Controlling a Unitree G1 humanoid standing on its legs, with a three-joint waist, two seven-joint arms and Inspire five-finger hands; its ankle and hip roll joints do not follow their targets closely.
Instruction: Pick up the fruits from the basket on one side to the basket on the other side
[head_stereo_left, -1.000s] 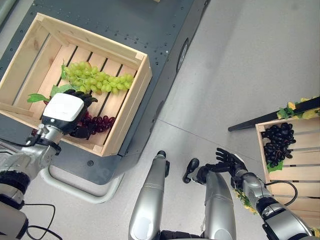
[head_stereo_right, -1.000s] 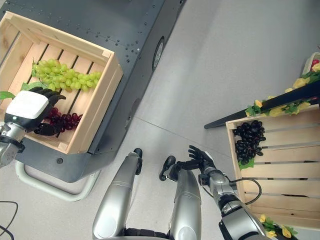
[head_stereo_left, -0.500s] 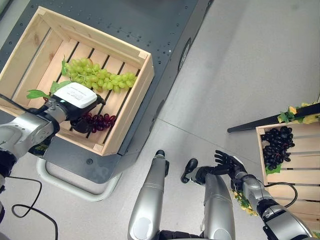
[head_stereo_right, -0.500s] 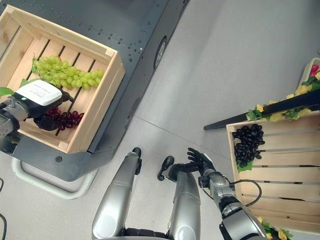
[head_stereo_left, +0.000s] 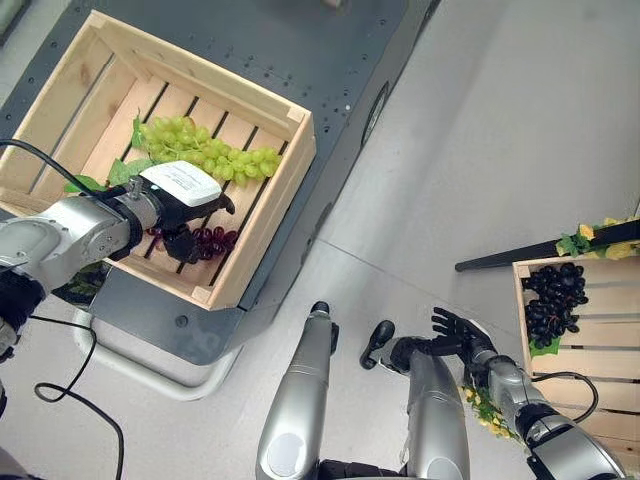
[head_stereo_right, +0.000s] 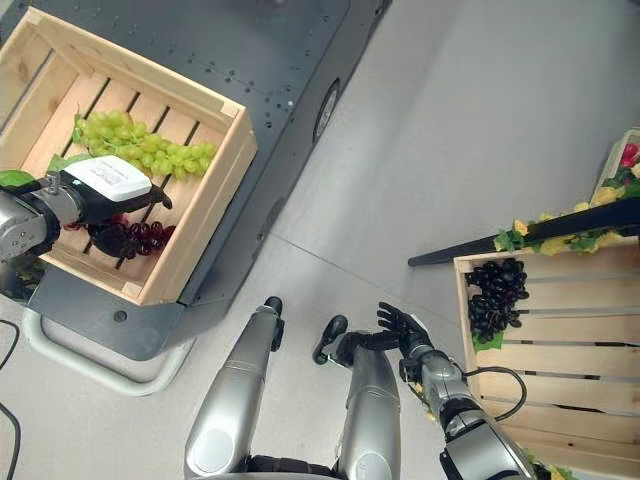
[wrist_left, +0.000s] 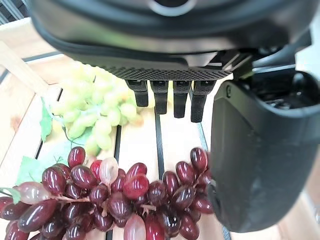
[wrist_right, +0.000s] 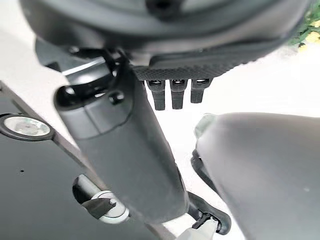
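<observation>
Left robot hand over red grapes, fingers open, right robot hand open.

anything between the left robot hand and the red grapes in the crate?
Nothing. In the left wrist view the left robot hand hangs open right over the red grapes, thumb beside the bunch and fingers straight above it; bare crate slats show in the gap.

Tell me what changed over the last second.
The left robot hand turned sideways over the red grapes, fingers open, nothing grasped. Green grapes, red grapes and black grapes stayed in their crates; the right robot hand stayed open and idle.
</observation>
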